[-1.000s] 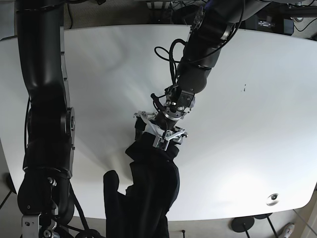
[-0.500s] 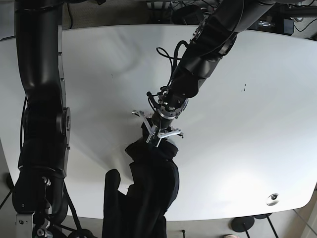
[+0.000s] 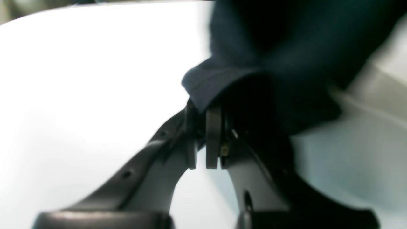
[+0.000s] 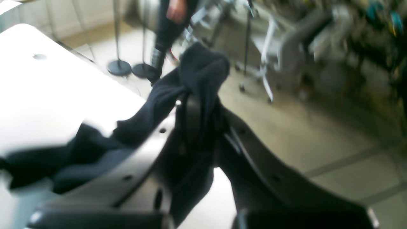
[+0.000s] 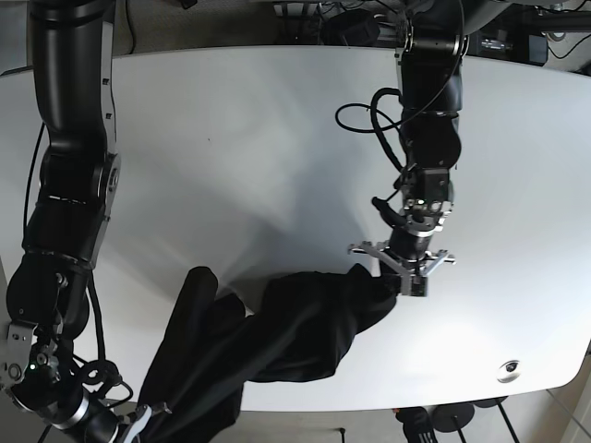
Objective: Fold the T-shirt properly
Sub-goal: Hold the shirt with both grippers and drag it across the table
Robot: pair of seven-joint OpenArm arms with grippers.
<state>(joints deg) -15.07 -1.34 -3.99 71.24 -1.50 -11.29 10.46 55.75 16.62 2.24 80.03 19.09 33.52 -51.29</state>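
— What does the overhead view give you that the wrist cameras don't?

— The whole layout. The right gripper (image 5: 138,420) is low at the near left corner, past the table's front edge, and the dark shirt (image 5: 277,337) runs from it across the white table (image 5: 231,138) to the left gripper (image 5: 404,270) at centre right. Part of the cloth hangs off the near edge. The wrist views each show only one end of it.

— And up close?

— The right wrist camera looks off the table: the shirt (image 4: 197,76) bunches above the gripper (image 4: 198,127), with a rolling chair (image 4: 279,54) and two stand bases (image 4: 130,68) on the pale floor (image 4: 318,133) behind, all blurred. Someone's legs (image 4: 165,31) show at the top. The left wrist camera sees mostly bare tabletop (image 3: 79,79) and a folded edge of the shirt (image 3: 216,82).

— The table itself?

— Plain white, glossy, with a small round fitting (image 5: 508,371) near the right front corner.

— The grippers?

— The left gripper (image 3: 203,140) has its pads pressed nearly together, pinching that folded edge well above the table. The right one is clamped on the other end, cloth spilling over both fingers.
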